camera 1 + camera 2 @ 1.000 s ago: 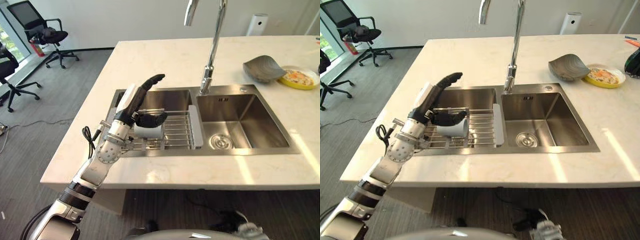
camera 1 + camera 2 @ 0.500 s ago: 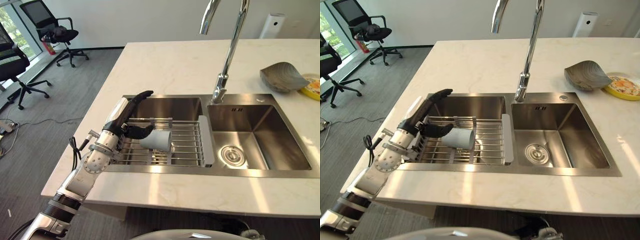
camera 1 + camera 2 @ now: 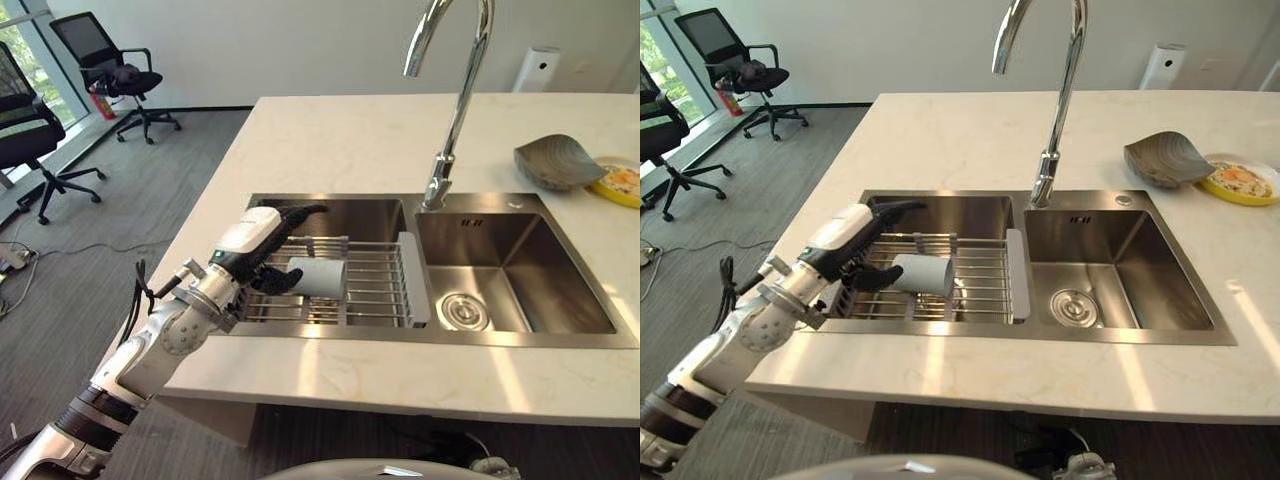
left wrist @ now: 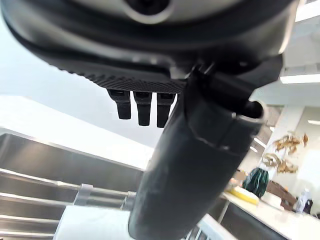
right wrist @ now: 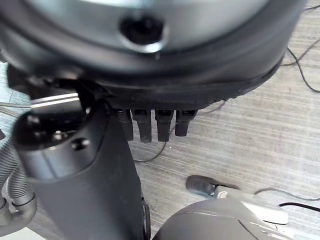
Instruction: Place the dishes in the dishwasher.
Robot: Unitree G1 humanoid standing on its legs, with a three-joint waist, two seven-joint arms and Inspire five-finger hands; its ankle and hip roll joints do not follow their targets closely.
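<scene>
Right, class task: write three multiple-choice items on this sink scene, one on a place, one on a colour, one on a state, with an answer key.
1. Where does the white cup lie?
A. on the wire rack over the left basin
B. in the right basin
C. on the counter beside the faucet

2. What colour is the plate beside the grey bowl?
A. blue
B. yellow
C. black

3. How is the left robot hand?
A. fingers straight, reaching at the cup
B. curled round the faucet
C. flat on the counter

Key: 1 A, the cup lies on the rack's bars. 2 B, its rim is yellow. 3 A, its fingers extend above the cup.
</scene>
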